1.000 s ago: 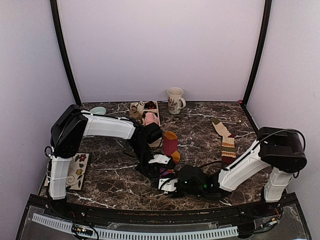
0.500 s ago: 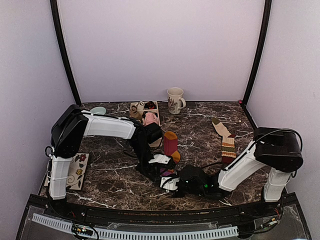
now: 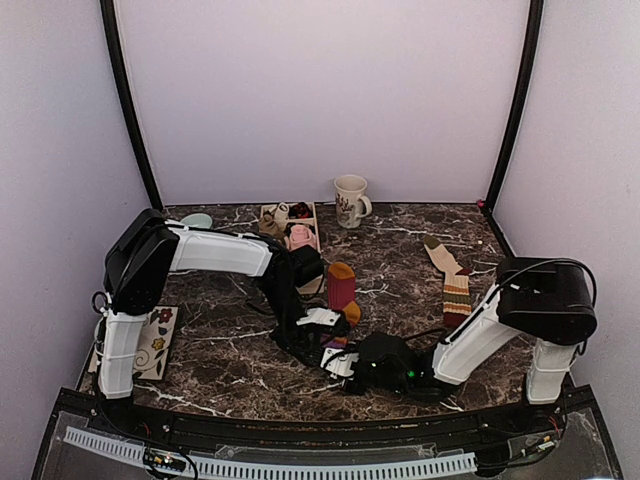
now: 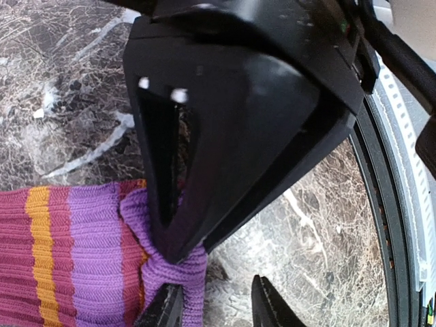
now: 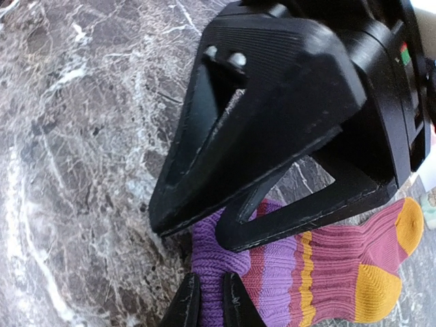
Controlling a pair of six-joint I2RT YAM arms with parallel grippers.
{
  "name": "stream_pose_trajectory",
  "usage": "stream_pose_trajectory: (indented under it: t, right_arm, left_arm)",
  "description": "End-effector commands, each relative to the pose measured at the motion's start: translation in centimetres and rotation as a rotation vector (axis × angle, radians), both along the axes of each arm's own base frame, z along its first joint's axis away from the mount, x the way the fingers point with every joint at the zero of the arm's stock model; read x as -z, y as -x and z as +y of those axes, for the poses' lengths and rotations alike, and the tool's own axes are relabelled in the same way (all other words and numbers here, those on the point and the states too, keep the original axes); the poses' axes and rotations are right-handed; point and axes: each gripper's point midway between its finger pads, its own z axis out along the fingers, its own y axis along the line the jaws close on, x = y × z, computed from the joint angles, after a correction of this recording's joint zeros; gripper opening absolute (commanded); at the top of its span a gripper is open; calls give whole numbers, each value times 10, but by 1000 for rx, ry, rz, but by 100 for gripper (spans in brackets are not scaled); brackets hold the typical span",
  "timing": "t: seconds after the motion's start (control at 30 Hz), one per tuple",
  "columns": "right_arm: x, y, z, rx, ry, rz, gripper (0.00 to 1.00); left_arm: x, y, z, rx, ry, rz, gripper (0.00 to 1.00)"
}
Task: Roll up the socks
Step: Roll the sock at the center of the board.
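- The striped sock (image 3: 342, 288) lies flat on the desk (image 3: 225, 355), purple cuff toward the arms.
- It looks like a light, floppy knit.
- The right end effector pinches the bunched cuff, while the left end effector gapes beside it.
- The cuff edge looks best to grip, and a loose roll would likely spring open.

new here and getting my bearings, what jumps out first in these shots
Both tools meet low at the near middle of the marble table, on one striped sock. The right tool pinches its bunched purple cuff; the left tool stands open beside it. A second sock lies flat to the right, a mug by the back wall.
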Motion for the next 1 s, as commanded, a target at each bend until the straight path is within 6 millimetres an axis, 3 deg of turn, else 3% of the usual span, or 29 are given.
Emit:
stream_pose_trajectory:
  t: [0.0, 0.13, 0.23, 0.3, 0.37, 0.43, 0.5, 0.67, 0.97]
  right_arm:
    - [53, 5, -31, 63, 117, 150, 14]
    - [60, 14, -40, 75, 108, 221, 14]
    - [63, 21, -46, 79, 111, 267, 8]
    - [64, 22, -48, 100, 108, 299, 5]
    - [72, 21, -52, 144, 146, 351, 2]
    - [75, 22, -52, 168, 159, 391, 0]
    - [75, 25, -49, 168, 150, 423, 0]
    - [69, 32, -43, 189, 92, 558, 0]
    - [83, 64, -46, 250, 91, 1009, 0]
  left_arm:
    - [32, 14, 31, -6, -158, 59, 38]
    - [35, 14, 40, -18, -164, 54, 39]
    - [32, 10, 41, -45, -161, 58, 43]
    - [26, 3, 39, -75, -140, 52, 59]
    - [13, -11, 38, -137, -107, 42, 87]
    - [-6, -27, 39, -205, -52, 34, 95]
    - [-17, -37, 50, -229, -34, -17, 96]
    - [-21, -37, 77, -239, -64, -157, 95]
    - [-27, -18, 66, -231, 18, -213, 87]
